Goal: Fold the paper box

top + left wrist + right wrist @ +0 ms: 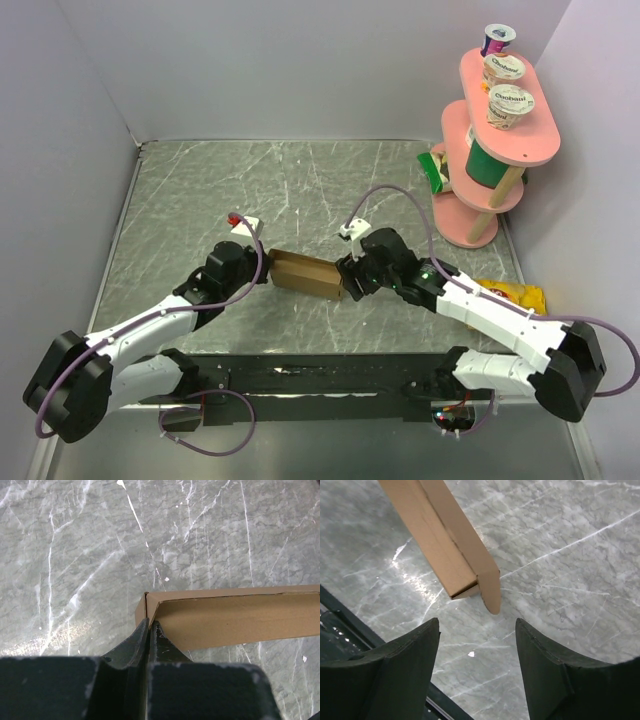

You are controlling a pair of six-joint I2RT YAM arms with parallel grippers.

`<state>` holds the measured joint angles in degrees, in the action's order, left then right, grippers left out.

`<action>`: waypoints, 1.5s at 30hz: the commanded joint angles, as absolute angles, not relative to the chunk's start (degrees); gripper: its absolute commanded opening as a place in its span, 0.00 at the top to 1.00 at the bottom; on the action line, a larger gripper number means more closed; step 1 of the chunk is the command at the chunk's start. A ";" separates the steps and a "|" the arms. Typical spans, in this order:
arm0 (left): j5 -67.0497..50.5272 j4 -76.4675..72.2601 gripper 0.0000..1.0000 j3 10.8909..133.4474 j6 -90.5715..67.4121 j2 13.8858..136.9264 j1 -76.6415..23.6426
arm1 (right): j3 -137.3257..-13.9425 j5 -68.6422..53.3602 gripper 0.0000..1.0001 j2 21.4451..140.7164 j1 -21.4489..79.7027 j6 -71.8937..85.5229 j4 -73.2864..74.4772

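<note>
The paper box [305, 273] is a small, plain brown cardboard box folded into a long shape, held up above the table between the arms. My left gripper [264, 268] is shut on the thin wall at its left end. In the left wrist view the fingertips [148, 625] pinch that edge, and the box [235, 620] runs off to the right. My right gripper [347, 280] is open at the box's right end, not touching it. In the right wrist view the box [440, 540] lies ahead of the open gripper [477, 625], with a rounded tab [491, 594] sticking out of its open end.
A pink three-tier stand [470, 220] at the back right carries yogurt cups [510, 105] and a green can [490, 163]. A green packet [433, 168] lies beside it. A yellow snack bag [515, 295] lies by the right arm. Grey walls enclose the marble table [200, 200].
</note>
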<state>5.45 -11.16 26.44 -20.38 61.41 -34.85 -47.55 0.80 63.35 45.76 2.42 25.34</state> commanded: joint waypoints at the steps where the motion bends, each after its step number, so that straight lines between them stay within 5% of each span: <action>1: 5.71 -10.20 0.96 28.74 -20.39 61.87 -34.98 | -48.08 3.43 0.34 66.26 45.35 2.64 23.03; 8: 5.71 -10.20 0.96 29.00 -20.57 62.05 -35.16 | -48.86 4.66 0.43 70.49 45.18 2.02 20.30; 15: 8.61 -9.40 0.98 29.44 -20.48 63.10 -36.91 | -52.29 4.13 0.75 72.59 45.09 5.45 23.11; 24: 13.18 -9.58 0.98 30.67 -20.83 66.26 -41.74 | -56.95 2.64 0.97 77.34 44.91 11.60 26.54; 45: 19.07 -9.49 0.98 31.99 -22.23 69.17 -48.34 | -58.54 0.62 1.00 78.04 42.98 21.44 22.50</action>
<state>24.03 -10.39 30.92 -20.43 67.99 -46.13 -55.48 3.73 77.71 42.48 18.15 29.21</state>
